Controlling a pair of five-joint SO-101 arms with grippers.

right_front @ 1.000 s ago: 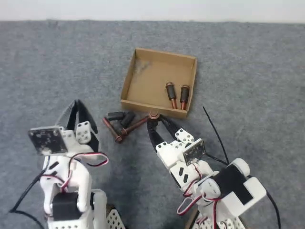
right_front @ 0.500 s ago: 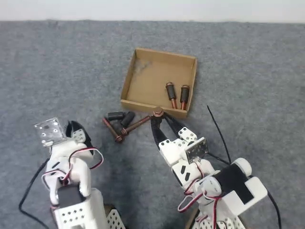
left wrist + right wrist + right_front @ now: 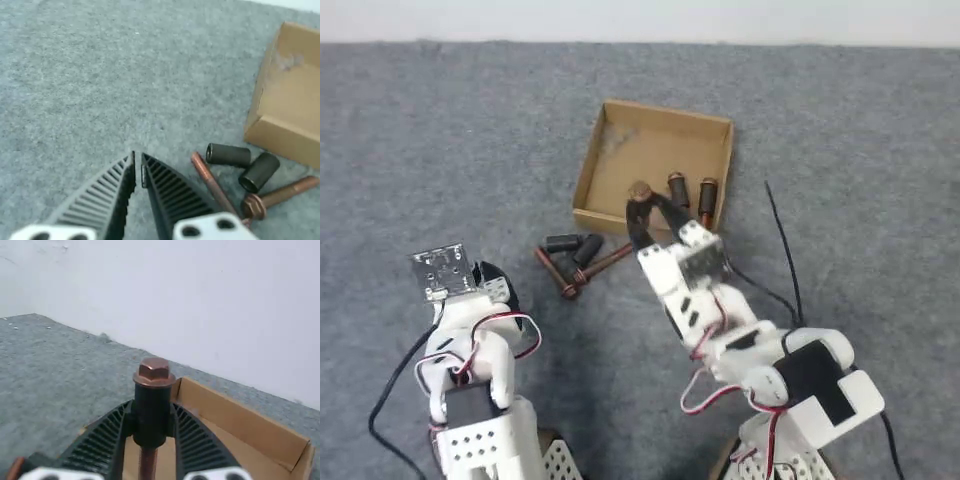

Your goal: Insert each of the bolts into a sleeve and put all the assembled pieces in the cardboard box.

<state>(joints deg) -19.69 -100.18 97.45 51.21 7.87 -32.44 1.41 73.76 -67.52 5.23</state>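
Over the near wall of the open brown cardboard box (image 3: 630, 170), the right gripper (image 3: 646, 208) holds one assembled piece (image 3: 640, 192), a copper-coloured hex-head bolt seated in a black cylindrical sleeve. In the right wrist view the jaws are clamped on the sleeve body. The bolt head is up, the shank shows below the sleeve, and the piece is roughly upright with the box behind it. It is not yet released. From the high view I cannot tell whether it is fully past the wall.

Done so far:
- Two finished bolt-and-sleeve pieces (image 3: 678, 192) lie side by side on the box floor toward its right wall.
- Their bolt heads point away from the arms.

Left to do:
- On the grey carpeted tabletop (image 3: 840, 120), just outside the box's near-left corner, lie two loose black sleeves (image 3: 228, 154), just beside each other.
- Next to them are two bare copper bolts (image 3: 212, 184) that meet in a V at one end.
- Judgement: the third piece is about to be dropped in. Two bolts remain to be sleeved and boxed, so the task is roughly half done.

The left gripper (image 3: 138, 162) sits low over bare tabletop, near the loose parts but apart from them. Its fingers are drawn almost together, with only a sliver of gap and nothing between them.

Markings: no legible writing, label or brand on the box, bolts or sleeves.
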